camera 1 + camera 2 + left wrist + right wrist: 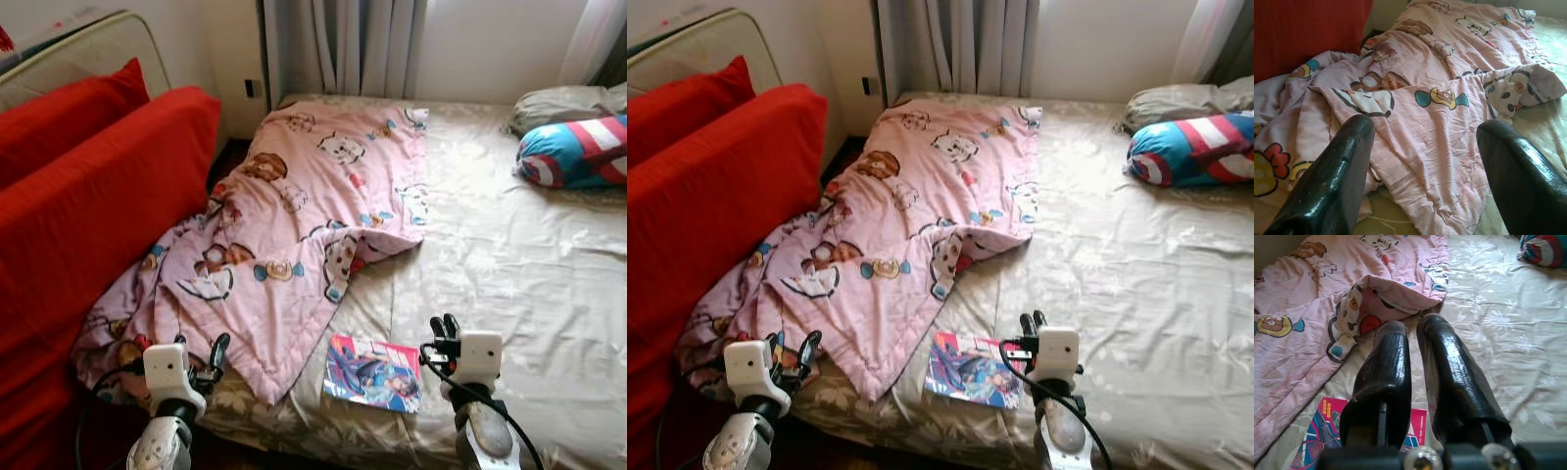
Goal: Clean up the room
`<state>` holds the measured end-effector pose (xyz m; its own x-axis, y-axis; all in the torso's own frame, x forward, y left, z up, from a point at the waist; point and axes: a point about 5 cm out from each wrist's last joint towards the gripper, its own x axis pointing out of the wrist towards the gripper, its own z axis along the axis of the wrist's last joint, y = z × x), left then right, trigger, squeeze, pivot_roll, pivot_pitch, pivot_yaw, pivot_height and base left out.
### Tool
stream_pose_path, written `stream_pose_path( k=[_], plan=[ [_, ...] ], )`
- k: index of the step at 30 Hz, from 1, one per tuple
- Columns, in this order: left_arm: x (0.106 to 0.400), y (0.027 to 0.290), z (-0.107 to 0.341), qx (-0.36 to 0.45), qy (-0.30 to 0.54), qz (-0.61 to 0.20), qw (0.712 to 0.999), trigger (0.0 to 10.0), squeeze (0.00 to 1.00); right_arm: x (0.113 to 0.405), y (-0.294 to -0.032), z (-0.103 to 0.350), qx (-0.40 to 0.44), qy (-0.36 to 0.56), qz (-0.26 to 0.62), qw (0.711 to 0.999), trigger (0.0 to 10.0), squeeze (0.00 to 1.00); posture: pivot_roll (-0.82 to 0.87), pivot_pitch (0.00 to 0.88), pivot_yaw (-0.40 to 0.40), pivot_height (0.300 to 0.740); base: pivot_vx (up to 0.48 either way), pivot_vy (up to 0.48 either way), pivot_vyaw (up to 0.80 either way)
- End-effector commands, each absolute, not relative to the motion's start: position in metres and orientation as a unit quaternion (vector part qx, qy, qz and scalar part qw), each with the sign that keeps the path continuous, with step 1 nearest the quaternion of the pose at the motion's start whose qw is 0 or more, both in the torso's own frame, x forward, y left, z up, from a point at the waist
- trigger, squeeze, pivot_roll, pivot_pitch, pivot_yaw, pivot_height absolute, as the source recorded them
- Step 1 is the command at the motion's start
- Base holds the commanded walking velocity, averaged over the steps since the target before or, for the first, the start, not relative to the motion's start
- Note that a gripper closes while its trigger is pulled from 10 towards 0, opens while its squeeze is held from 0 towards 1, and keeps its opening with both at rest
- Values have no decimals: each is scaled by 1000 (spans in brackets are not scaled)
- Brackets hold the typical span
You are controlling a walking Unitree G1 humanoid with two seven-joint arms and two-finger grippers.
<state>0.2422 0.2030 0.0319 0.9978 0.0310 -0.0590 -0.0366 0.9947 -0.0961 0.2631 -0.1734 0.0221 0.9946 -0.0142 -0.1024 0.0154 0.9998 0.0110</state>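
Magazine (373, 371) lay flat on the bed (509, 274) beside the pink blanket (294, 235), below the closed right gripper (444, 326), which needed spreading first; left gripper (202, 354) hung open.

You can't read any words or numbers here. The magazine (1327, 431) on the bed (509, 264) has a few yellow lines of print on its pink cover, but they are too small and blurred for you to make out. The blanket (304, 206) carries only cartoon figures and bow shapes, no lettering. The pillow (578, 152) shows red, white and blue stripes, no text. The grippers' housings bear no legible marks.
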Motion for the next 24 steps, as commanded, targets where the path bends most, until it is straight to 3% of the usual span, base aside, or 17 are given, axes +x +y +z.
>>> stream_pose_path(
  k=[1,24],
  plan=[
    [243,203,33,-49,33,15,998,10000,0,263,-171,21,-1,57,-2,998,10000,0,-93,157,35,680,0,0,0],
    [241,199,33,-52,42,7,998,10000,0,266,-169,21,3,59,-3,998,10000,0,-86,166,41,651,0,0,0]
  ],
)
